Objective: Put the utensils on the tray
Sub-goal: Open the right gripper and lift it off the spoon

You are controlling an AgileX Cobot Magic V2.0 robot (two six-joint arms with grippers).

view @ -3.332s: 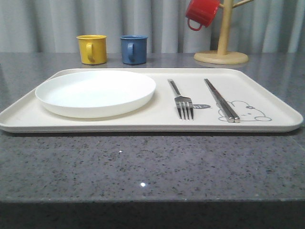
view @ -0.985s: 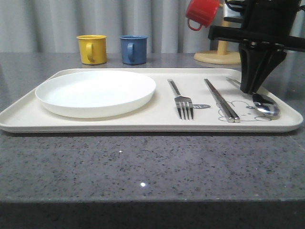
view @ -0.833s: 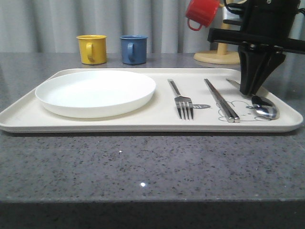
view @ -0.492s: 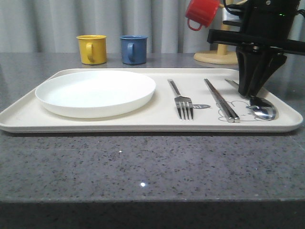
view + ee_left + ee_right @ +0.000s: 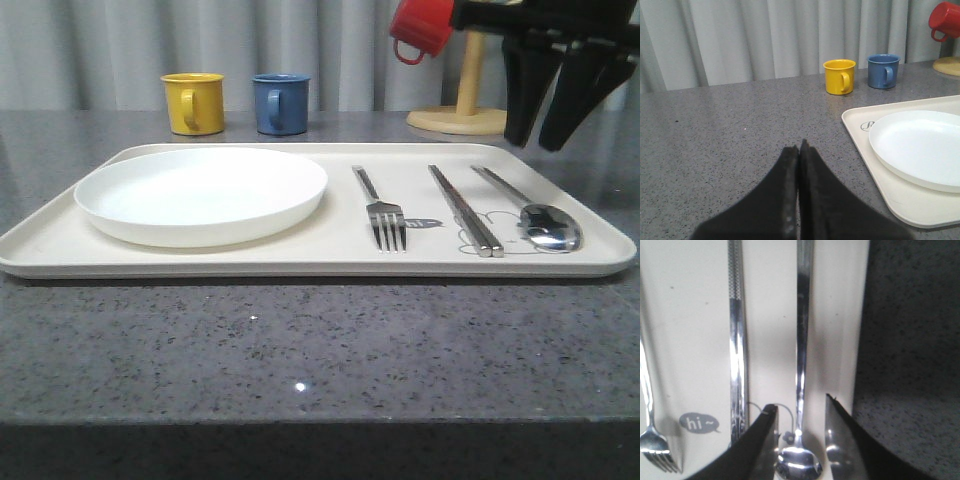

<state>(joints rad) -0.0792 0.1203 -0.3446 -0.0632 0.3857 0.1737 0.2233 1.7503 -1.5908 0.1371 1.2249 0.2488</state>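
Note:
The cream tray (image 5: 330, 262) holds the white plate (image 5: 200, 195) at its left. To the plate's right lie the fork (image 5: 385, 215), the chopsticks (image 5: 462, 208) and the spoon (image 5: 548, 225), side by side. My right gripper (image 5: 537, 138) hangs open above the tray's far right corner, touching nothing. In the right wrist view, the open right gripper (image 5: 800, 404) has the spoon (image 5: 799, 460) lying on the tray (image 5: 690, 340) beneath its gap, with the chopsticks (image 5: 737, 340) and fork (image 5: 652, 440) alongside. My left gripper (image 5: 800, 147) is shut and empty over the counter, left of the tray (image 5: 860, 135).
A yellow mug (image 5: 193, 102) and a blue mug (image 5: 280, 103) stand behind the tray. At the back right, a red mug (image 5: 420, 25) hangs on a wooden mug tree (image 5: 465, 100). Grey speckled counter (image 5: 300, 360) runs in front of the tray.
The spoon has come onto the tray's right side. The right gripper, which stood low and narrow over the spoon's handle, has opened and risen clear of it.

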